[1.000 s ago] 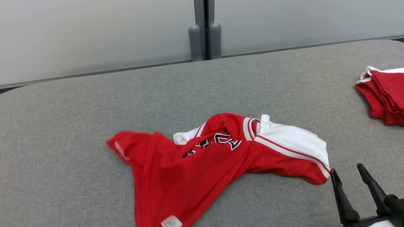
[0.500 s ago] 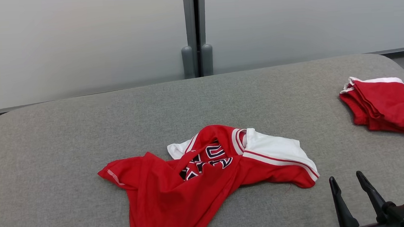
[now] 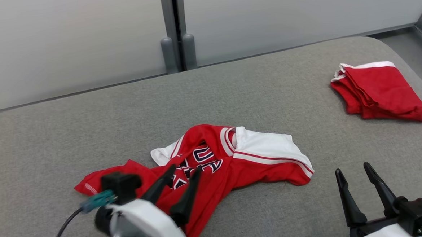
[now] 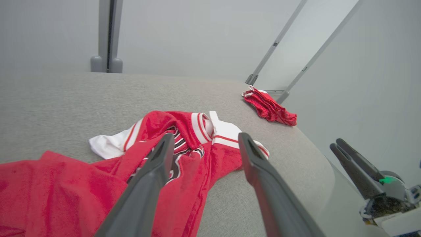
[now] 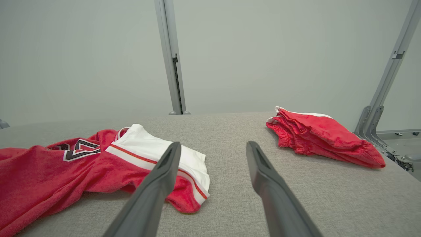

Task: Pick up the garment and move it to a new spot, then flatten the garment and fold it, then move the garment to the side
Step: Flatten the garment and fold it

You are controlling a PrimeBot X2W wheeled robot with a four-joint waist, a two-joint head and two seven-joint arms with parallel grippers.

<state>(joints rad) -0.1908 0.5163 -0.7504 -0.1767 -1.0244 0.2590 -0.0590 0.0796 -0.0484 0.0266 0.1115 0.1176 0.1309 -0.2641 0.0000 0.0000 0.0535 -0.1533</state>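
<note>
Left wrist view has our left claw spread wide and empty, poised over the red body of the jersey; whether it touches the cloth we cannot tell. Our right claw is spread and empty too, nearer to us than the folded red pile and close to the jersey's white sleeve. The jersey lies crumpled on the grey table, well apart from the pile, to its left and closer to us. We judge it light, soft and limp: it will sag and bunch wherever we lift it, and a shallow pinch may slip off the thin knit. The striped sleeve edge and the hems look the firmest holds; we would take one shoulder in each claw so it hangs open.
</note>
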